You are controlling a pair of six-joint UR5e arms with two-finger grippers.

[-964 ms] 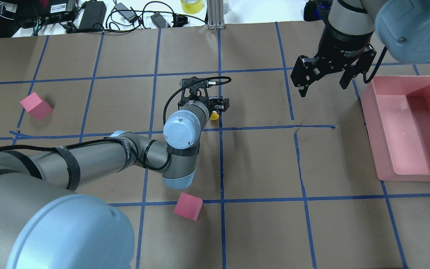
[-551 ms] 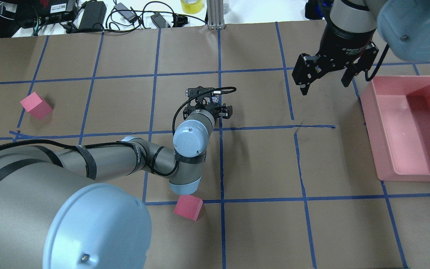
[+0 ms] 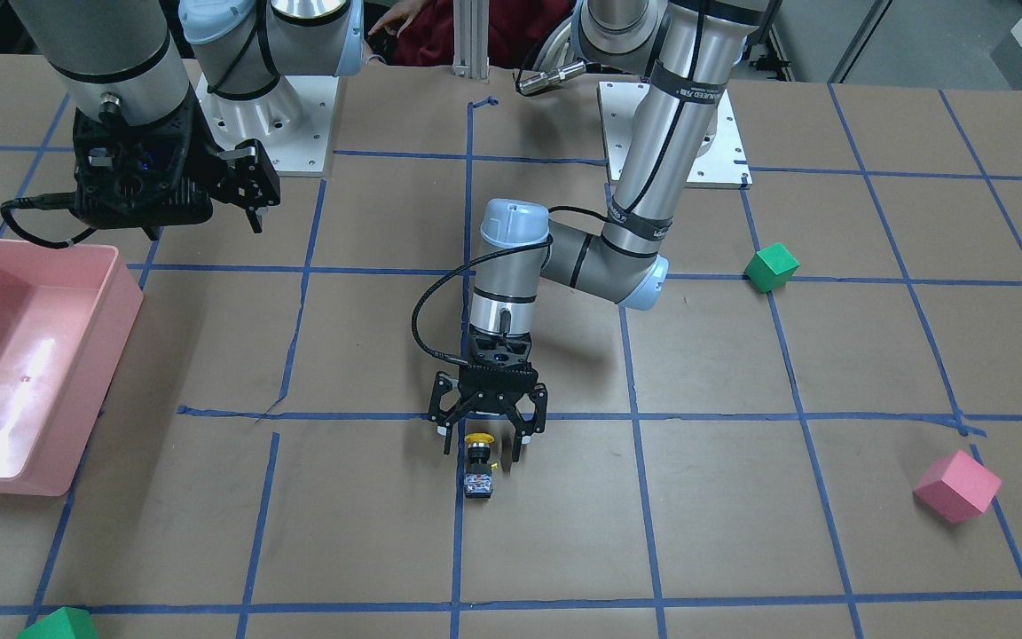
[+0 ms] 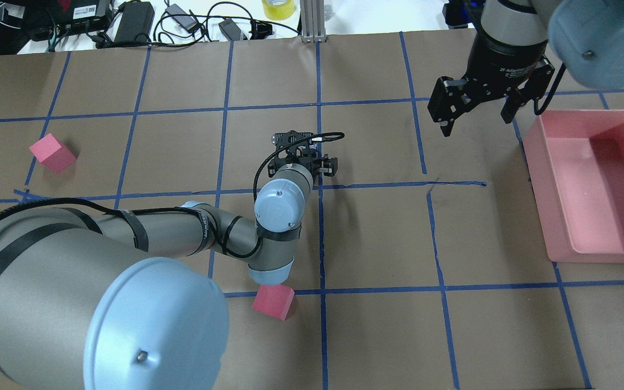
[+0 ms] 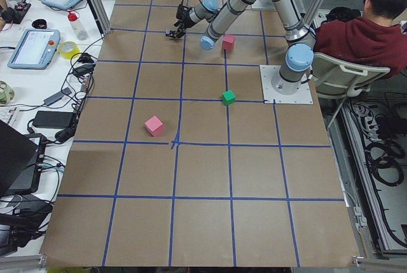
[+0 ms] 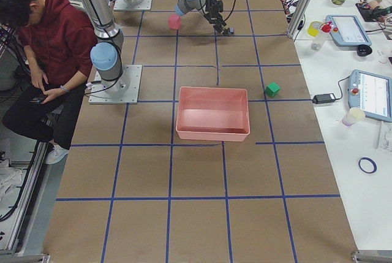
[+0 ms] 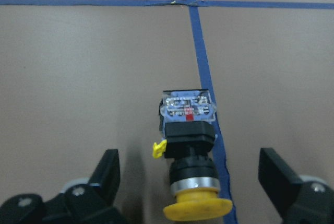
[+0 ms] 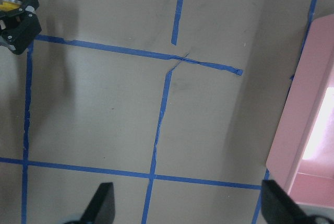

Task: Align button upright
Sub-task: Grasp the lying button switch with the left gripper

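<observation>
The button (image 3: 478,463) lies on its side on a blue tape line, its yellow cap toward the robot and its silvery base away. In the left wrist view the button (image 7: 188,145) lies between the fingers (image 7: 108,171), with gaps on both sides. My left gripper (image 3: 484,444) is open, low over the table, straddling the cap end. In the overhead view the left gripper (image 4: 303,165) hides the button. My right gripper (image 4: 474,122) is open and empty, raised near the pink bin.
A pink bin (image 4: 588,259) stands at the right. Two pink cubes (image 4: 52,153) (image 4: 273,301) lie on the table; the near one sits right by my left elbow. Green cubes (image 3: 771,266) (image 3: 57,625) lie further off. A person (image 5: 365,28) sits by the robot base.
My left gripper has come down, over the button. The yellow cap that showed beside the wrist is now hidden. The right gripper has drifted slightly away.
</observation>
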